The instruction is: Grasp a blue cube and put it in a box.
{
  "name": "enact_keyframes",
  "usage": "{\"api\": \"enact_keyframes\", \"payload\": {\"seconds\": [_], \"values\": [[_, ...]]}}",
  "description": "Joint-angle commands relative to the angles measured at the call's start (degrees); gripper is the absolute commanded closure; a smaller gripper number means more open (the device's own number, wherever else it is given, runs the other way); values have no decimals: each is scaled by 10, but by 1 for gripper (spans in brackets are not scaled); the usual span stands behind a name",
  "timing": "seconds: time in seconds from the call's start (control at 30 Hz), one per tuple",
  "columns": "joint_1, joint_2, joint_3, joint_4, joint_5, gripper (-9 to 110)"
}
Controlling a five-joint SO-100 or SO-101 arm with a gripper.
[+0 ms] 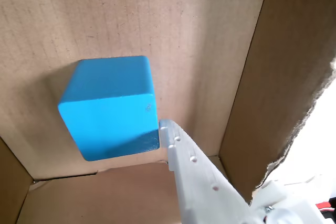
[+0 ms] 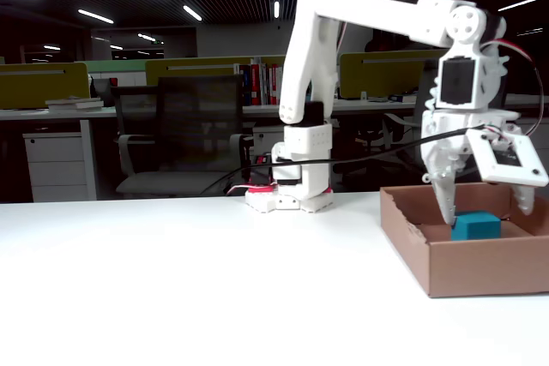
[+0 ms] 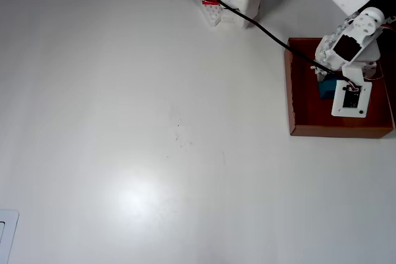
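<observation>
The blue cube [image 1: 109,108] sat on the cardboard floor of the box [image 2: 467,267], seemingly flat on one face in the wrist view, so the placing looked all but done and the step in hand was letting go and pulling clear. One white finger [image 1: 181,153] of the gripper [image 2: 463,212] lay just beside the cube's lower right corner, near enough that contact could not be ruled out; the other finger was out of that view. In the fixed view the fingers appeared spread and not pinching the cube, though the far finger was hard to make out. To do this well, the gripper should probably have opened fully, then risen straight up before swinging away, since a sideways start risked nudging the cube or catching the box's low wall and torn edge [image 1: 302,124]. The white table [image 3: 154,122] around the box offered room for the retreat.
</observation>
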Motion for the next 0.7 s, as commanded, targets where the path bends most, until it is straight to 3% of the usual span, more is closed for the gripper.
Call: {"api": "enact_keyframes", "payload": {"seconds": [0.0, 0.67], "values": [[-4, 40, 2, -1, 3, 59], [16, 229, 33, 59, -8, 61]]}}
